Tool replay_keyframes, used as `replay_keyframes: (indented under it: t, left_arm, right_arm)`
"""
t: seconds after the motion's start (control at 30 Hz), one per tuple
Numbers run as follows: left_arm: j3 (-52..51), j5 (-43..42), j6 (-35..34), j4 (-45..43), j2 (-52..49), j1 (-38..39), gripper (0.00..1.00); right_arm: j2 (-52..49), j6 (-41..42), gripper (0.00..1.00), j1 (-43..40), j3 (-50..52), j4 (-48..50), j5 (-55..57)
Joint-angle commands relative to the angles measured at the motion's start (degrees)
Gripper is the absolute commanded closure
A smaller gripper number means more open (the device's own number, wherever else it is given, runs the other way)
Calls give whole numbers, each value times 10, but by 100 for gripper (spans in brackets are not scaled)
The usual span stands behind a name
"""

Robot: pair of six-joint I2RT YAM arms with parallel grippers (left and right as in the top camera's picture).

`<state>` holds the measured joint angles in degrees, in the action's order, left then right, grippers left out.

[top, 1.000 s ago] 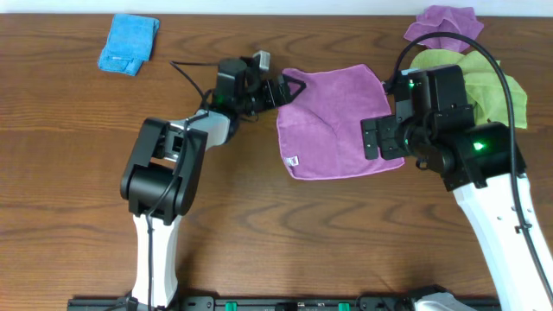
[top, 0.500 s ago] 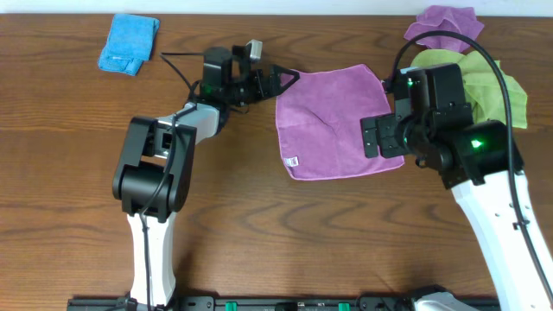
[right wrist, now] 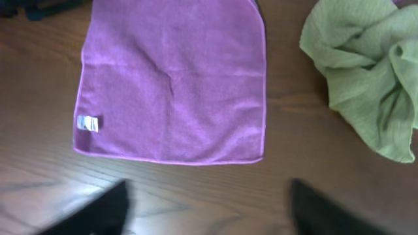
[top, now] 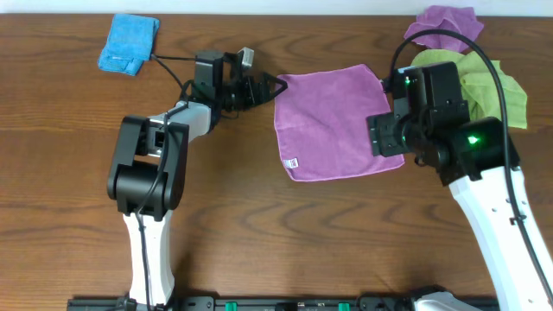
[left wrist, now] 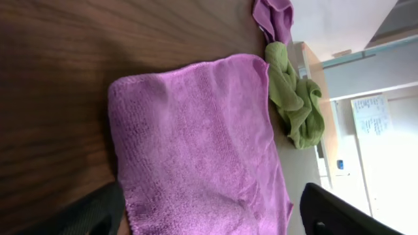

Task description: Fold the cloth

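Right now the cloth (top: 333, 121) is lying flat and unfolded on the table (top: 259, 233), one corner sitting right at the tips of the left gripper (top: 276, 84), touching or not I cannot tell; that gripper is standing spread wide and holding nothing, its fingers (left wrist: 91, 215) framing the cloth in the left wrist view; the right gripper (right wrist: 208, 207) is also hanging spread and empty, with the cloth's near edge ahead of its tips and the white tag (right wrist: 88, 123) ahead to its left; the green towel (right wrist: 366, 85) is lying ahead to its right, near the cloth but apart from it; step in hand is probably grabbing an edge for the first fold; doing it well is going to need each gripper taking one corner of the same edge, pinching low against the wood, lifting both level, then carrying them over so the corners are lining up; the risk is one side dragging and skewing the crease, or the right fingers snagging the towel
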<state>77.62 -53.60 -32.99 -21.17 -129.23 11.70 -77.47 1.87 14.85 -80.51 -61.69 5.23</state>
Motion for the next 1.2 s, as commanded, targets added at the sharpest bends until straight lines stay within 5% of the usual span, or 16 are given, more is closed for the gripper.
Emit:
replay_keyframes:
  t: [0.0,0.23,0.37,0.5,0.63,0.93,1.17]
  left_arm:
    - [11,0,13,0,-7,8,21]
    - [12,-1,12,0,-7,12,38]
    - [12,-9,13,1,-7,12,63]
    - [13,14,14,14,-6,12,72]
    - [25,51,59,76,-4,23,93]
    - [150,202,207,288,-3,79,94]
    - [197,463,262,333,-3,130,94]
  right_arm:
    - [-21,-5,99,-3,-2,0,8]
    - [-120,-4,98,-7,7,12,8]
    - [-175,-4,99,-23,7,36,8]
    - [-189,-4,99,-49,7,52,8]
    - [-179,-4,99,-88,7,49,7]
    - [-172,-17,99,-117,7,21,-1]
    - [-172,-17,99,-128,7,23,-1]
